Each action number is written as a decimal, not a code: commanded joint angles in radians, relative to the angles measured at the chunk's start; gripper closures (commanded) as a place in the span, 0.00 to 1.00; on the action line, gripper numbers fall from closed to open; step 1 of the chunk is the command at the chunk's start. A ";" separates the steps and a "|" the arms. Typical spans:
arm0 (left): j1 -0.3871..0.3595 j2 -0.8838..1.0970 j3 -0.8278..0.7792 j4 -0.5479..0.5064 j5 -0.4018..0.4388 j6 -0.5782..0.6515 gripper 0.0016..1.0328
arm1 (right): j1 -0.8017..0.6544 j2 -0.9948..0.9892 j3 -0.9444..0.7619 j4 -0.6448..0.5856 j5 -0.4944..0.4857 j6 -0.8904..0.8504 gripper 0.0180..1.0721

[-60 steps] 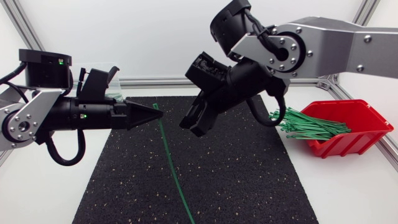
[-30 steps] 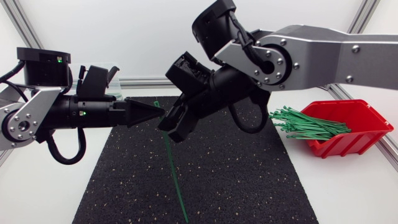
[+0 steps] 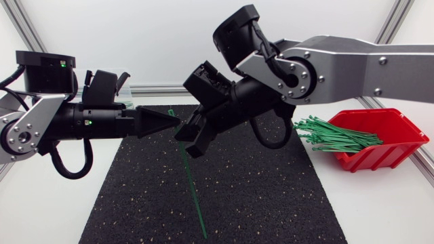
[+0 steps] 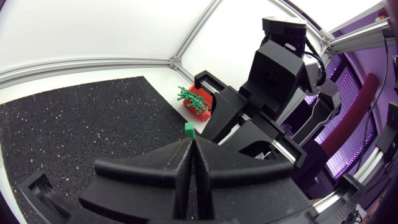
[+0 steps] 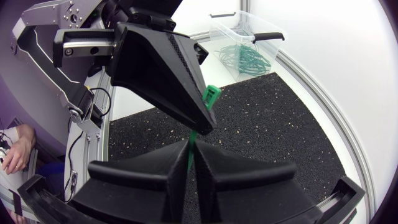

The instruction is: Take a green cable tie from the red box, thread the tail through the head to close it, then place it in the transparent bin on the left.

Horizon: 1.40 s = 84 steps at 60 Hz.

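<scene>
Black mat (image 3: 271, 196) underneath | left claw (image 3: 175, 123) pinching cable tie (image 3: 192, 190) just behind head | long axis dropping below its tip | right claw (image 3: 192, 142) clamped on strap just beneath, nearer tail

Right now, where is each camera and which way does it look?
Head view: above the table, looking down on the black mat; left pincer and right pincer hold the green cable tie.
Left wrist view: on the left arm, facing the red box; own pincer shows.
Right wrist view: on the right arm, facing the transparent bin; own pincer shows.
Shared: both wrist views see the green cable tie.
</scene>
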 commanded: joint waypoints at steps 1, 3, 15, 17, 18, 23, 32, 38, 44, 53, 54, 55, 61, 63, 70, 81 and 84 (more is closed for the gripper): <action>-0.002 -0.025 0.012 0.013 0.018 -0.020 0.97 | -0.003 -0.009 -0.036 0.015 -0.011 0.023 0.95; -0.002 -0.026 0.011 0.013 0.018 -0.022 0.97 | -0.002 -0.014 -0.040 0.017 -0.016 0.025 0.95; 0.011 -0.032 -0.005 0.056 0.025 -0.063 0.78 | 0.000 -0.032 -0.048 0.029 -0.023 0.046 0.95; 0.011 -0.031 -0.009 0.059 0.030 -0.065 0.69 | 0.000 -0.034 -0.049 0.029 -0.023 0.046 0.95; 0.011 -0.029 -0.011 0.062 0.030 -0.068 0.66 | 0.000 -0.036 -0.049 0.029 -0.023 0.048 0.95; 0.011 -0.023 -0.017 0.082 0.030 -0.085 0.51 | 0.003 -0.037 -0.053 0.031 -0.023 0.049 0.95; 0.011 -0.008 -0.031 0.102 0.036 -0.099 0.43 | -0.005 -0.049 -0.062 0.046 -0.023 0.065 0.95; 0.011 -0.008 -0.048 0.116 0.053 -0.100 0.38 | -0.018 -0.062 -0.066 0.055 -0.028 0.074 0.95; 0.018 -0.008 -0.060 0.136 0.082 -0.100 0.35 | -0.032 -0.062 -0.065 0.057 -0.050 0.082 0.95; 0.023 -0.006 -0.069 0.168 0.101 -0.103 0.35 | -0.048 -0.060 -0.059 0.057 -0.082 0.095 0.95; 0.025 -0.006 -0.068 0.170 0.101 -0.103 0.35 | -0.048 -0.057 -0.057 0.057 -0.086 0.097 0.95; 0.023 -0.006 -0.069 0.173 0.101 -0.103 0.35 | -0.049 -0.055 -0.057 0.057 -0.089 0.099 0.95; 0.023 0.003 -0.069 0.191 0.105 -0.105 0.47 | -0.057 -0.048 -0.053 0.057 -0.106 0.103 0.95; 0.021 0.007 -0.069 0.196 0.105 -0.105 0.54 | -0.061 -0.046 -0.049 0.057 -0.112 0.106 0.95; 0.023 0.018 -0.069 0.207 0.107 -0.106 0.74 | -0.063 -0.045 -0.048 0.055 -0.128 0.112 0.95; 0.025 0.033 -0.068 0.234 0.105 -0.120 0.75 | -0.064 -0.039 -0.043 0.054 -0.143 0.117 0.95; 0.025 0.033 -0.071 0.246 0.107 -0.131 0.75 | -0.064 -0.039 -0.043 0.054 -0.145 0.117 0.95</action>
